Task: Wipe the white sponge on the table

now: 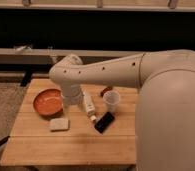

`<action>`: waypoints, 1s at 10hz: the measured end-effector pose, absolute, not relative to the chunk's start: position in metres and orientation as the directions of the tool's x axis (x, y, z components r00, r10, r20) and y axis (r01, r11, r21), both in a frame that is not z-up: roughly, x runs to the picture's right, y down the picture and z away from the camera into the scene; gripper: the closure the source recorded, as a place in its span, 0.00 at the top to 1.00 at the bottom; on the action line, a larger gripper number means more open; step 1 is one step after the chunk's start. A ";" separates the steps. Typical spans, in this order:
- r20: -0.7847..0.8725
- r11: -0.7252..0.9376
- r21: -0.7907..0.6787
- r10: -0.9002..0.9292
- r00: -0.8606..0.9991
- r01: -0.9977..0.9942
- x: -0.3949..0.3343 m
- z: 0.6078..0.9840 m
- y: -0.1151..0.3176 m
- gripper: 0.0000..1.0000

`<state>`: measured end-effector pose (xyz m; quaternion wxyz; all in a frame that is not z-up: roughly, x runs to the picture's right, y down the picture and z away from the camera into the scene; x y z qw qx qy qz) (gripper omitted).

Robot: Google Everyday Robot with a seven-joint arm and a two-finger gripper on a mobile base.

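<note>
Holding nothing visible, orange bowl (47, 102) sits by white sponge (59, 124) on table (66, 147); claw (72, 101), spread wide, beside bowl.

Single high view over robot's shoulder (172, 100), facing down onto table (76, 146), pincer (71, 102) centre-left

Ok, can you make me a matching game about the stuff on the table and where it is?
Things: 1 white sponge; 2 orange bowl; 3 white cup; 4 gripper.
Places: A right of the white bottle; B below the arm's wrist, near the bowl; C on the table, in front of the bowl; D left side, behind the sponge.
Pairs: 1-C, 2-D, 3-A, 4-B.
</note>
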<state>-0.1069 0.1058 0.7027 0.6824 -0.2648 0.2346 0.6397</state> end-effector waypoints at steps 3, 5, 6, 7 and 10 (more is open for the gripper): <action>-0.658 0.042 -0.061 0.750 0.072 -0.997 -0.107 0.702 0.105 0.65; -0.658 0.041 -0.061 0.750 0.071 -0.997 -0.107 0.702 0.105 0.65; -0.658 0.041 -0.061 0.750 0.072 -0.997 -0.107 0.702 0.105 0.65; -0.658 0.041 -0.062 0.750 0.072 -0.997 -0.107 0.702 0.105 0.65; -0.634 0.091 -0.082 0.764 0.122 -0.993 -0.108 0.708 0.099 0.65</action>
